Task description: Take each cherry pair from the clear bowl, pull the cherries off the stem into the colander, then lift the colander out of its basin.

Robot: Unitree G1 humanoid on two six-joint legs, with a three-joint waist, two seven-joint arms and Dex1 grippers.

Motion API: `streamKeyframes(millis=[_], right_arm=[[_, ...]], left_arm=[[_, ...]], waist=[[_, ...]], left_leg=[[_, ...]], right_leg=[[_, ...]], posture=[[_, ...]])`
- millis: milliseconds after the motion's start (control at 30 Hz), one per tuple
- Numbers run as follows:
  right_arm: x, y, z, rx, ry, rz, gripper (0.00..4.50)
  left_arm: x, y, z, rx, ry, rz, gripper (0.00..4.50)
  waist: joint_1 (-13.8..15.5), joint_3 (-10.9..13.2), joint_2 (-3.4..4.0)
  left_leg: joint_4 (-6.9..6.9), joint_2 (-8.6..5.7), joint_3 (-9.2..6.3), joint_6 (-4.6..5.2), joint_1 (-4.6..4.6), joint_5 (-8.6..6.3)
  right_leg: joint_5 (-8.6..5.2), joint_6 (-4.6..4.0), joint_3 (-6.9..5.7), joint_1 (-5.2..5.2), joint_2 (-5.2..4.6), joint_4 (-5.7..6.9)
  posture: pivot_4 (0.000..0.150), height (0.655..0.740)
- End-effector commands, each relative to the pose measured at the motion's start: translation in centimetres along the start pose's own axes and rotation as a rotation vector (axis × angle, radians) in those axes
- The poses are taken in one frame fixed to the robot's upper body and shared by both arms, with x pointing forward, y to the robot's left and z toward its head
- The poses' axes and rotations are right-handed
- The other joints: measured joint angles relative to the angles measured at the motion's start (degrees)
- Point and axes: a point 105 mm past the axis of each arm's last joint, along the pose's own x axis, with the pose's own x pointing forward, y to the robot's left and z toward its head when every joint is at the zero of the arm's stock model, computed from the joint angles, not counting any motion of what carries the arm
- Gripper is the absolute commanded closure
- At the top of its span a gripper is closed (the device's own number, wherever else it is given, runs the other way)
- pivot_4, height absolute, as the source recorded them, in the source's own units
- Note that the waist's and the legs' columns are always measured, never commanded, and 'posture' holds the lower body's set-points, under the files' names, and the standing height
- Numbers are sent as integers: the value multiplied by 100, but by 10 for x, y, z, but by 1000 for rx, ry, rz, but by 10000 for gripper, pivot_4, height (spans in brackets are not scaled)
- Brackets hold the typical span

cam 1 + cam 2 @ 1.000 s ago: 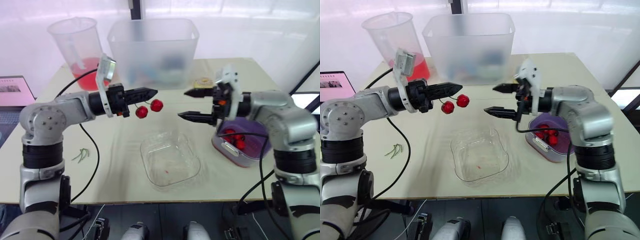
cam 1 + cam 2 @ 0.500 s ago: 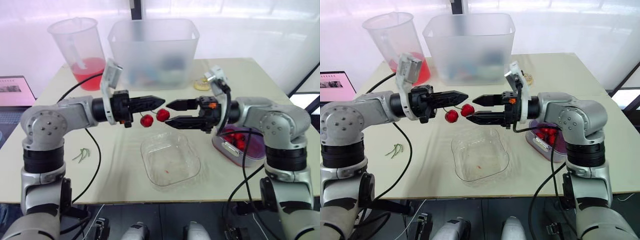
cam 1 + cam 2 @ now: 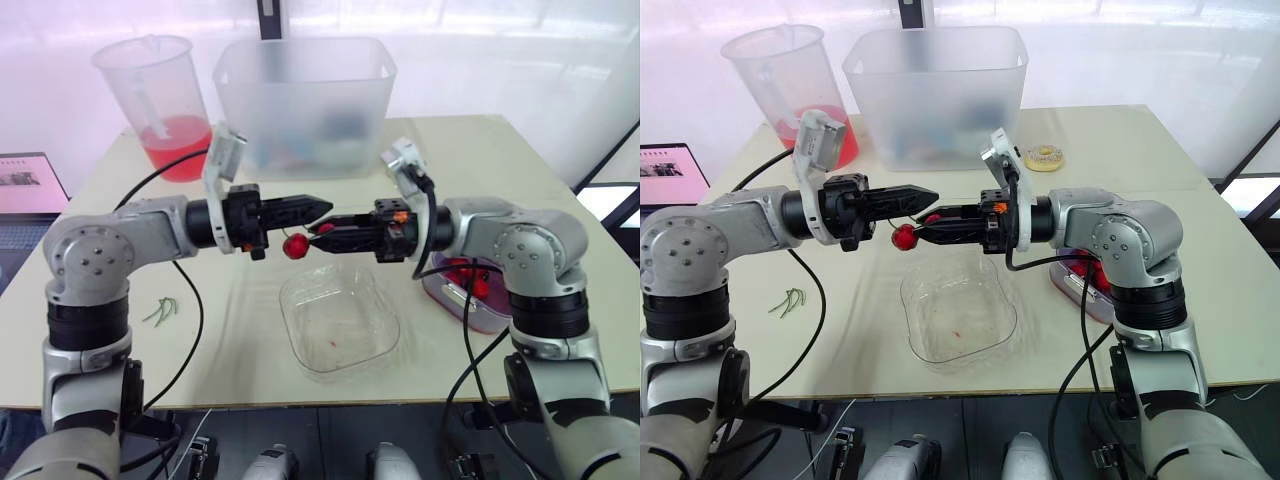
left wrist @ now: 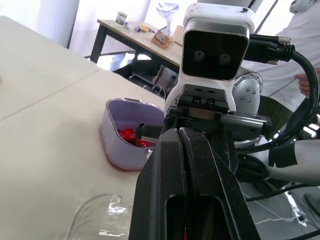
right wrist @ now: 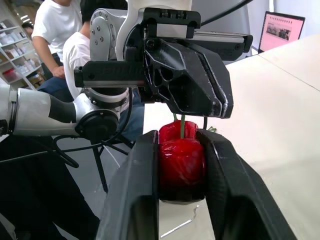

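Between the fingers of the right gripper (image 3: 322, 228), wide a moment ago, now clamped: one cherry (image 5: 181, 157), its stem (image 5: 181, 122) pinched in the shut left gripper (image 3: 322, 207), second cherry (image 3: 294, 245) hanging just below; pull-off due, colander (image 4: 116, 145) well apart.

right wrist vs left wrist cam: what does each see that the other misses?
Right wrist, not left: the cherry clamped in the right gripper, its stem running up into the shut left gripper. Left wrist, not right: the colander with cherries inside, the clear bowl rim. Both: the table, a person in white behind.
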Motion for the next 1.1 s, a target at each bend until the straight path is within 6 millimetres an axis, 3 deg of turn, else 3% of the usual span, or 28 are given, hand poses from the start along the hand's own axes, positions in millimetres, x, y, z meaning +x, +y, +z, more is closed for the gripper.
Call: streamKeyframes(millis=[33, 667, 767, 1100], right_arm=[[0, 4, 10, -42, -29, 12, 31273], [-6, 5, 2, -31, 19, 3, 31273], [-7, 4, 3, -34, 18, -5, 38311], [-19, 2, -6, -21, 65, -32, 38311]], left_arm=[[-2, -7, 7, 41, -15, -15, 45000], [-2, -6, 9, 31, -46, -20, 45000], [-2, -5, 9, 30, -46, -19, 45000], [-1, -5, 8, 29, -47, -20, 45000]], waist=[[1, 0, 0], [-1, 0, 0], [0, 0, 0], [11, 0, 0]], left_leg=[[0, 0, 0, 0, 0, 0], [0, 0, 0, 0, 0, 0], [0, 0, 0, 0, 0, 0], [0, -1, 0, 0, 0, 0]], right_leg=[[0, 0, 0, 0, 0, 0], [0, 0, 0, 0, 0, 0], [0, 0, 0, 0, 0, 0], [0, 0, 0, 0, 0, 0]], posture=[[1500, 7400], [1500, 7400], [1500, 7400], [1500, 7400]])
